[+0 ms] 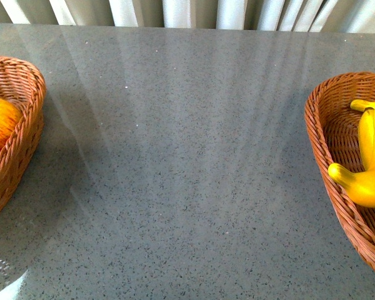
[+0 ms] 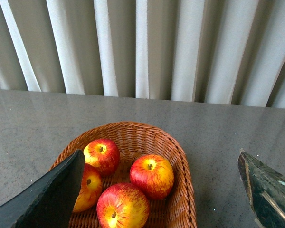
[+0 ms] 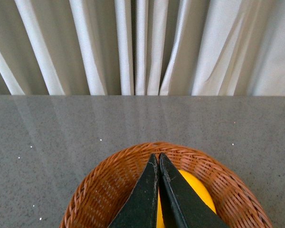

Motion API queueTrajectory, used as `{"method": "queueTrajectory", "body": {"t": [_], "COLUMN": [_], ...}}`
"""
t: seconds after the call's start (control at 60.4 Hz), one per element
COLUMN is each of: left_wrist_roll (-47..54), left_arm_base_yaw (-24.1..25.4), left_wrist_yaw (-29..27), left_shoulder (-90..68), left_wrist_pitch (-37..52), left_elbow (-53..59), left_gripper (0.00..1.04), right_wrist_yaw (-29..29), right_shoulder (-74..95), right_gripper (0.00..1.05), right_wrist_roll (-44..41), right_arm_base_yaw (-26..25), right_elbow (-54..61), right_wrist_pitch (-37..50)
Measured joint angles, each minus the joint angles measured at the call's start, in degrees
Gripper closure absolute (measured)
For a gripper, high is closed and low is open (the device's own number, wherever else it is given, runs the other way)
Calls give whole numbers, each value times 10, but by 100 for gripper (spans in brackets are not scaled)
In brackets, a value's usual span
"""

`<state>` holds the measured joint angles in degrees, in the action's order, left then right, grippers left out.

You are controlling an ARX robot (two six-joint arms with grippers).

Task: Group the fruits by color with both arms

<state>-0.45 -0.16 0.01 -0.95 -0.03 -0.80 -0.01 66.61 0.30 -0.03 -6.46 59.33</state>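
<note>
In the left wrist view several red apples with yellow streaks [image 2: 152, 175] lie in a brown wicker basket [image 2: 180, 156]. My left gripper [image 2: 159, 153] hangs open and empty above that basket, its fingers [image 2: 52, 194] wide apart. In the right wrist view my right gripper [image 3: 156, 156] is shut with its jaws pressed together and nothing between them, above a yellow banana [image 3: 197, 192] in a second wicker basket [image 3: 104, 183]. In the front view one apple [image 1: 0, 122] shows at the far left and bananas [image 1: 370, 162] at the far right. Neither arm shows there.
The left basket [image 1: 26, 134] and the right basket [image 1: 328, 134] stand at opposite edges of a grey speckled table [image 1: 181, 162]. Pale pleated curtains [image 1: 175, 12] hang behind the table's far edge.
</note>
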Motion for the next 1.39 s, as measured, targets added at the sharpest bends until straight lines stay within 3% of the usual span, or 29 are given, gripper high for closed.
{"method": "queueTrajectory", "body": {"t": [0.795,1.392], "left_wrist_roll": [0,0], "left_arm_base_yaw": [0,0], "left_wrist_yaw": [0,0], "left_shoulder": [0,0], "left_wrist_pitch": [0,0], "left_elbow": [0,0], "left_gripper": [9,9], "right_wrist_yaw": [0,0], "right_shoulder": [-365,-534], "right_gripper": [103,103], "right_wrist_roll": [0,0], "right_arm_base_yaw": [0,0], "right_elbow": [54,54], "right_wrist_pitch": [-297,-460]}}
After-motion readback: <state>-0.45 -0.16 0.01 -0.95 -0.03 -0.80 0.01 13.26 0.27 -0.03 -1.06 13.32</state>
